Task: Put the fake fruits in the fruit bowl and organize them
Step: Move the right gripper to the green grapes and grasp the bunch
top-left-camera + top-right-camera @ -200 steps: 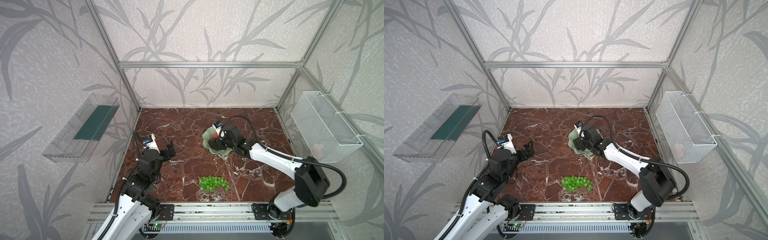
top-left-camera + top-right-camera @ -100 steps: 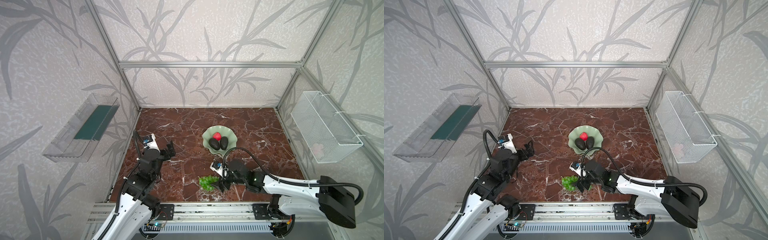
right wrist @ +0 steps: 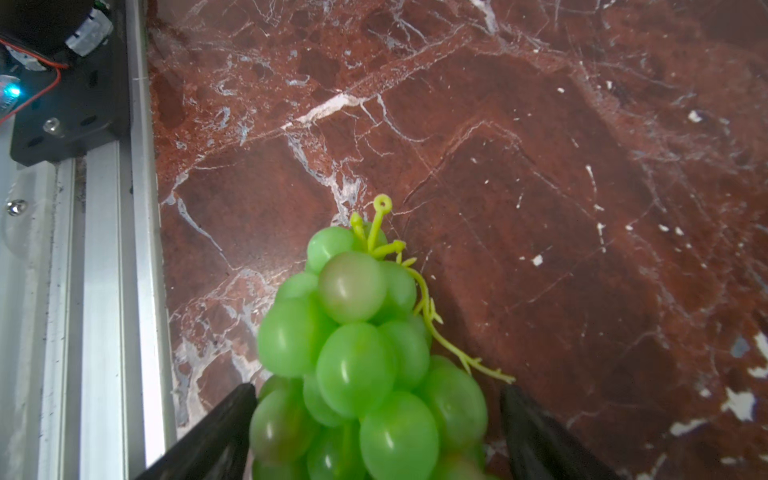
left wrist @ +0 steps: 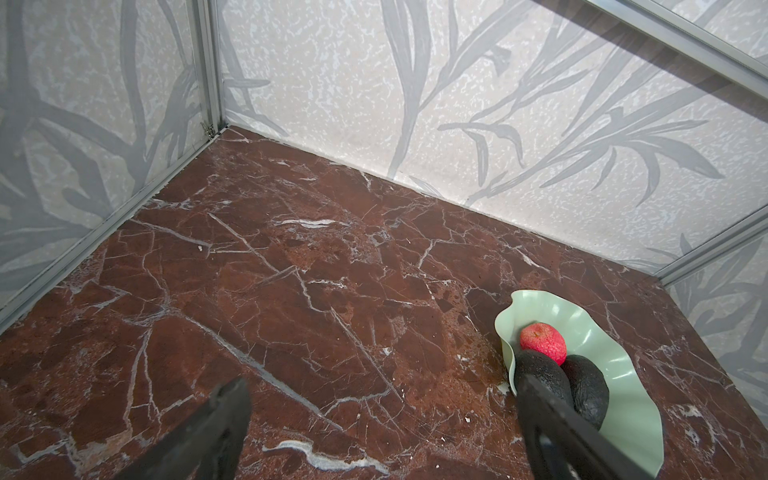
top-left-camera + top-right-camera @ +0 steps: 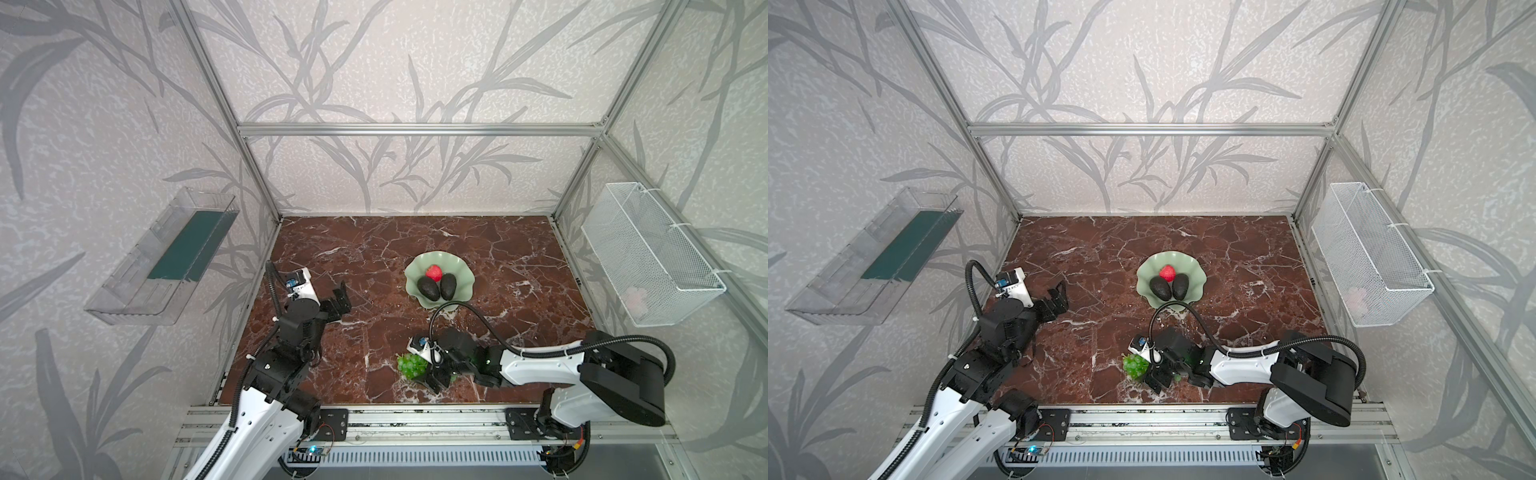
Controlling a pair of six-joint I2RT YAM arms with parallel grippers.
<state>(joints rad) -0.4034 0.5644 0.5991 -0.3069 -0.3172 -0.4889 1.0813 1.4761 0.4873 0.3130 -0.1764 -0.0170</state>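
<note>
The pale green fruit bowl [image 5: 454, 265] [image 5: 1184, 262] [image 4: 552, 307] stands right of the floor's middle. In it lie two dark avocados [image 5: 429, 288] [image 5: 448, 286] [image 5: 1160, 287] [image 4: 586, 390] and a small red fruit [image 5: 434, 272] [image 5: 1168, 273] [image 4: 542, 340]. The green grapes [image 5: 410, 365] [image 5: 1135, 365] [image 3: 357, 365] lie near the front edge. My right gripper [image 5: 426, 370] [image 3: 376, 395] is low over them, open, with one finger on each side of the bunch. One finger touches the grapes; the other stands slightly off them. My left gripper [image 5: 343, 297] [image 5: 1061, 297] [image 4: 382, 388] hovers open and empty at the left.
The aluminium front rail [image 5: 415, 415] [image 3: 104, 249] runs close beside the grapes. A white wire basket [image 5: 652, 253] hangs on the right wall and a clear plastic tray [image 5: 162, 257] on the left wall. Brown marble floor lies between my left gripper and the bowl.
My right gripper left the bowl, swung to the front of the floor and came down around the grapes. The bowl's fruits came into view. The left arm stayed still.
</note>
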